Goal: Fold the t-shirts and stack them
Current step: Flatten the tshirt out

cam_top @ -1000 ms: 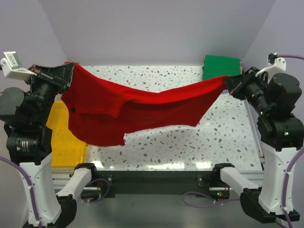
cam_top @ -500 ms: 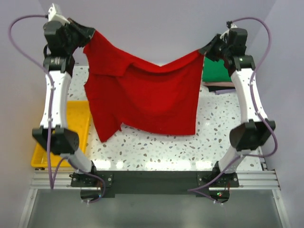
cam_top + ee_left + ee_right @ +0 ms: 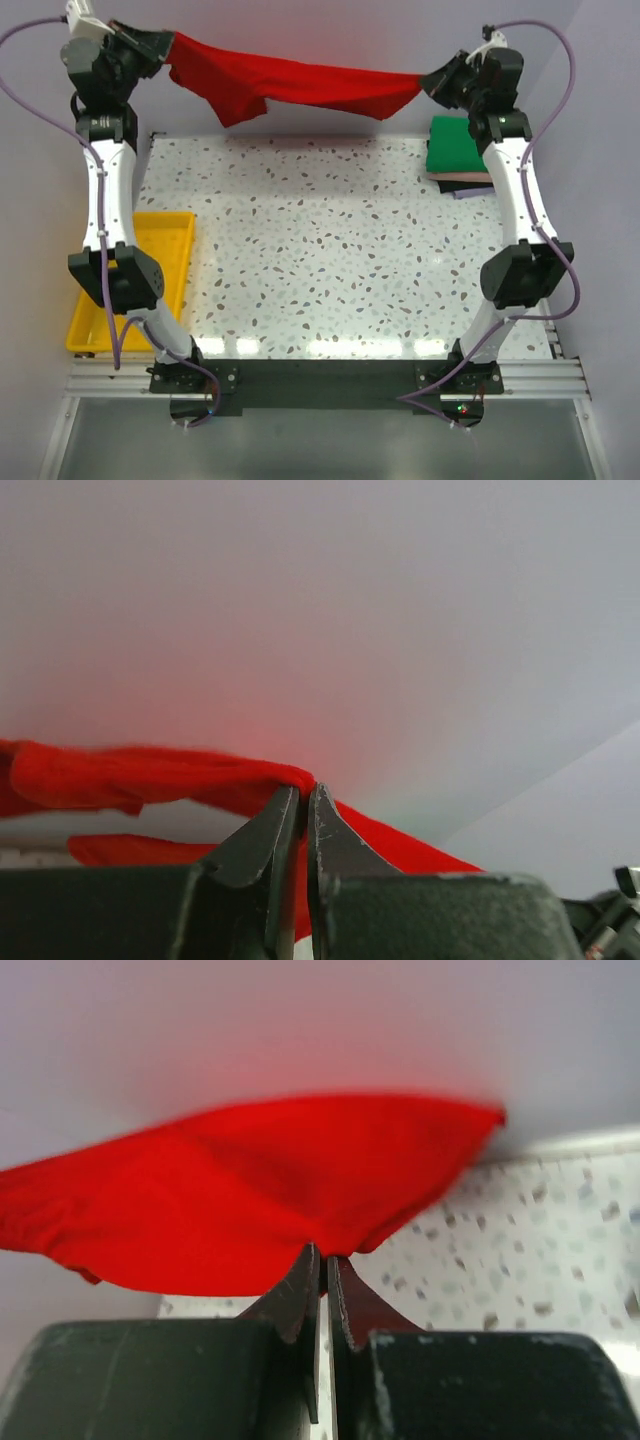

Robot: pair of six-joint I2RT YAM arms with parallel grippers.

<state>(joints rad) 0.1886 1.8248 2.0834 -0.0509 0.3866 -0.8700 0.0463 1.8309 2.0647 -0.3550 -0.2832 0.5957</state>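
The bright red t-shirt [image 3: 300, 82] hangs stretched in the air between both grippers, high above the table's far edge. My left gripper [image 3: 166, 47] is shut on its left corner; the left wrist view shows the red cloth [image 3: 140, 775] pinched at the fingertips [image 3: 305, 792]. My right gripper [image 3: 428, 80] is shut on the right corner; the right wrist view shows the shirt [image 3: 250, 1190] spreading out from the shut fingertips [image 3: 323, 1253]. A folded green t-shirt [image 3: 456, 148] tops a stack at the table's far right, with darker and lavender edges [image 3: 462, 186] showing under it.
A yellow plastic tray [image 3: 132, 285] sits at the table's left edge beside the left arm. The speckled white table [image 3: 320, 250] lies below the raised shirt. A pale wall stands close behind the grippers.
Both arms have sunk a little and reached toward the back wall. The red shirt went from hanging down like a curtain to being stretched into a narrow band high above the table.
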